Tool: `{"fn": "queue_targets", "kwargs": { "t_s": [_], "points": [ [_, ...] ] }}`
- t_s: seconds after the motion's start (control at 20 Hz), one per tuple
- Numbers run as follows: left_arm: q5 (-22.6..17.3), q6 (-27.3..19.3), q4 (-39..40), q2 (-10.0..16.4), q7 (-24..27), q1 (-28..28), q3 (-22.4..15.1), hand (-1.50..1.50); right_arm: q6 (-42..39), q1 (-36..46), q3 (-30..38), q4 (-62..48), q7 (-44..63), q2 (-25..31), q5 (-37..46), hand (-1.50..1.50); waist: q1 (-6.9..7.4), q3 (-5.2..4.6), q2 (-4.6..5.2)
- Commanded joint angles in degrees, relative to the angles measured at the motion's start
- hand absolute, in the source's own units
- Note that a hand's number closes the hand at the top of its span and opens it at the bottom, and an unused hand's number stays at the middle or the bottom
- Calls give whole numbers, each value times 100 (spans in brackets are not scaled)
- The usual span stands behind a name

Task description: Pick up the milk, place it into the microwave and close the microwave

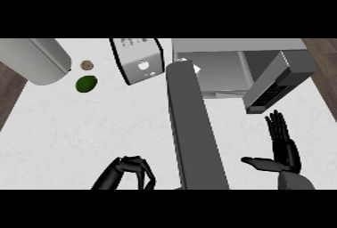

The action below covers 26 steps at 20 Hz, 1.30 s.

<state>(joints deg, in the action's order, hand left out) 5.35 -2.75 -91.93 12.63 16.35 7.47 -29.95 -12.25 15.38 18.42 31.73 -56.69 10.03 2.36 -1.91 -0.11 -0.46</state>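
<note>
Fingers (280,129) straight and thumb held out, the right hand (285,153) stood open at the lower right of the bench (85,129), resting below the microwave's control panel. The left hand (128,171), at the lower edge, had its fingers curled downward around nothing we could see.

The milk (139,60) was already in the microwave, bits of white showing behind the door. Another thing stood on the bench, just left of the microwave (230,45) and right of a green fruit (86,83) and a small brown round thing (86,65). We saw a white box with dark edges, a small mark on its broad face and print near its top. It looked tilted in the steep downward view.

The door hung wide open toward the lower edge, and we judged it was now waiting to be closed. A long grey bar (191,129) ran up the middle from the lower edge to the microwave's mouth; this was the open door. A big grey cylinder (36,60) lay at the upper left. With the milk already inside, we judged that only closing the door remained.
</note>
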Motion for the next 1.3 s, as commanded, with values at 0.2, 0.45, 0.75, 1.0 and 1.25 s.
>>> {"fn": "queue_targets", "kwargs": {
  "t_s": [0.2, 0.45, 0.75, 1.0, 1.25],
  "points": [
    [562, 256, 1017, -491, -316, -796, -593, 150, -897, -1293, -336, 1977, 165, 60, -451, -150, -93, -11, -3],
    [771, -153, 1817, -1233, -132, -1082, -1052, 150, -1127, -2112, -356, 3498, 998, 220, -1041, -150, -22, -6, 21],
    [-195, -946, 2719, -1255, -142, -2210, -1860, 150, -1550, -2665, -300, 4789, 1754, 468, -1788, -150, -69, -5, 49],
    [-960, -1547, 3209, -1260, -448, -3334, -2249, 150, -1787, -3053, -556, 5407, 1825, 539, -1893, -150, -408, -15, 90],
    [-1536, -2130, 3345, -1260, -460, -3778, -2688, 150, -1656, -2711, -679, 5948, 2430, 615, -2144, -150, -584, -27, 139]
  ]
}}
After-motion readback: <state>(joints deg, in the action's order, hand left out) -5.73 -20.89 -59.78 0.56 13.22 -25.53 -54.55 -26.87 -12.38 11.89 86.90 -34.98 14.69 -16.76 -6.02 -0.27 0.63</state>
